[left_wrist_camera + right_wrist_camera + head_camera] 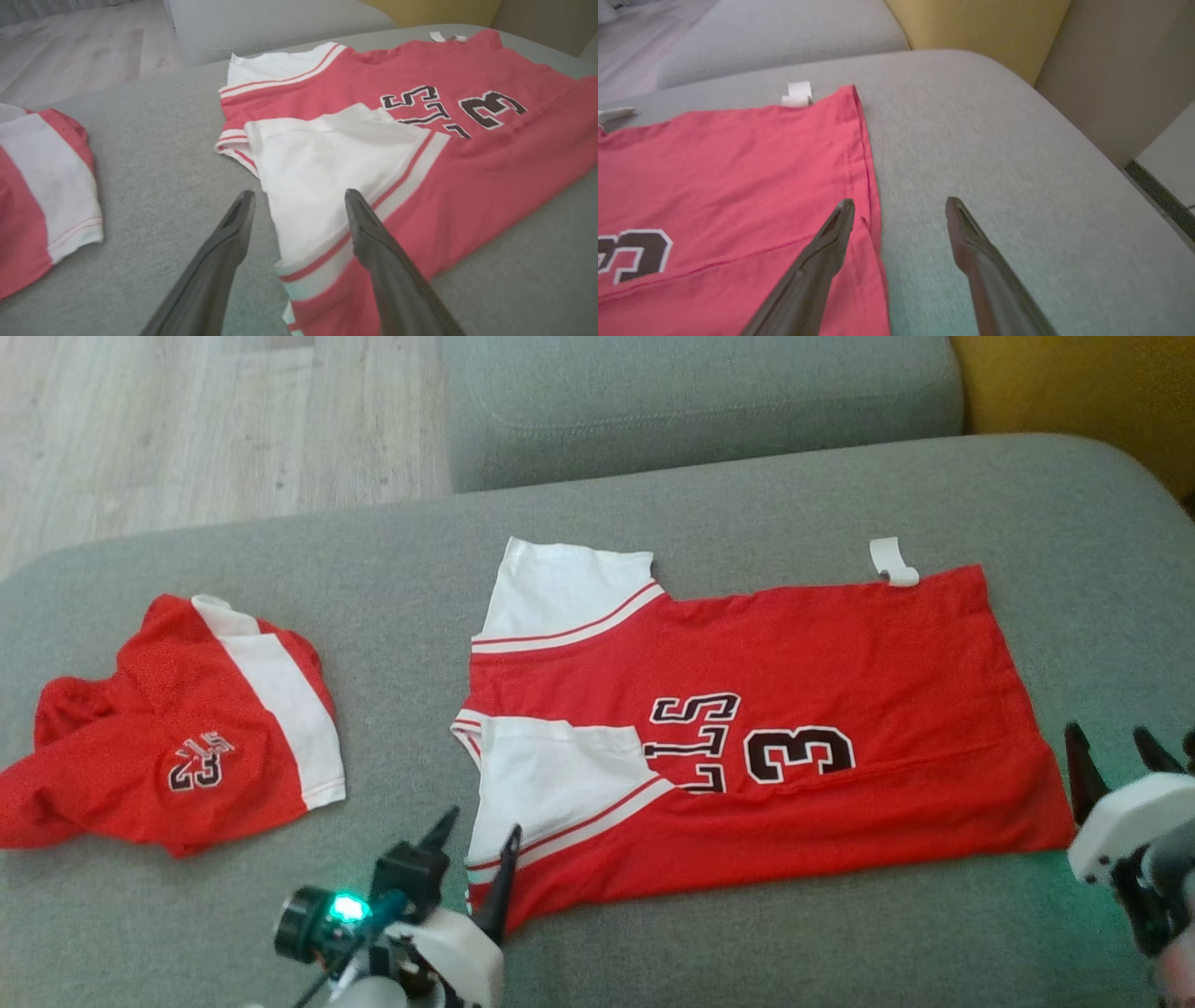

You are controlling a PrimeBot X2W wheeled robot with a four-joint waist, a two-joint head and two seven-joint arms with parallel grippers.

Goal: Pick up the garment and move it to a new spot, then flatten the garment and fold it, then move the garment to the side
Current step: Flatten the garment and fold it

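A red and white garment (803, 709) with black lettering and a "3" lies spread on the grey cushion (747, 495), its near long side folded over, one white sleeve on top. My left gripper (480, 833) stands open at the garment's near left corner, empty; in the left wrist view its fingers (233, 242) straddle the sleeve edge of the garment (420, 154). My right gripper (1111, 743) is open and empty just past the hem at the right; the right wrist view shows the garment (728, 177) under its left finger (822, 252).
A second red and white garment (187, 728) lies bunched at the cushion's left. A white label (892, 563) sticks out at the far hem. Wooden floor (187, 420) lies beyond the left edge, another grey cushion (700, 401) behind, and a yellow wall (1074, 383) at the far right.
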